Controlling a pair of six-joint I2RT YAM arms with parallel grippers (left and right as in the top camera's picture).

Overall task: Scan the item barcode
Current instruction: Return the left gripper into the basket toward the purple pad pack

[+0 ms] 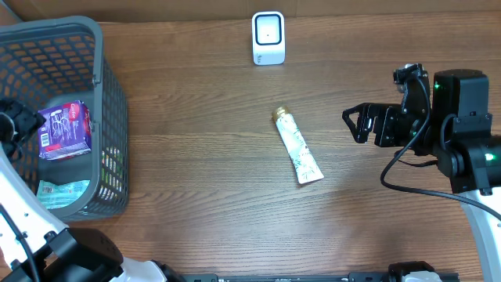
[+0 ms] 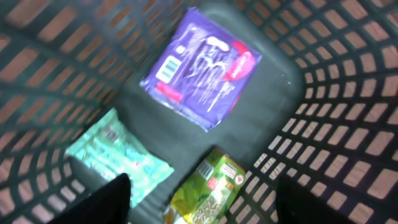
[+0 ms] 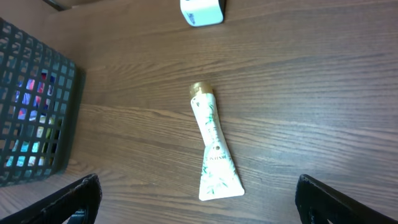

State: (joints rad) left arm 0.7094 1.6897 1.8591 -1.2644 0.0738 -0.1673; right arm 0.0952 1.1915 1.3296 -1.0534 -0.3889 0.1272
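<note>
A white tube with a gold cap (image 1: 297,146) lies flat mid-table, also the tube (image 3: 213,150) in the right wrist view. The white scanner (image 1: 268,37) stands at the table's far edge. My right gripper (image 1: 354,124) hovers open to the tube's right, its fingers (image 3: 81,198) wide apart and empty. My left gripper (image 1: 17,124) hangs over the grey basket (image 1: 102,94). Its jaws are apart in the left wrist view (image 2: 205,208), holding nothing. Below it lie a purple packet (image 2: 200,67), a teal packet (image 2: 118,152) and a green packet (image 2: 208,193).
The basket's mesh walls (image 2: 348,93) close in around the left gripper on all sides. The right arm's body and cables (image 1: 462,133) fill the table's right side. Bare wooden tabletop (image 1: 203,172) lies between basket and tube.
</note>
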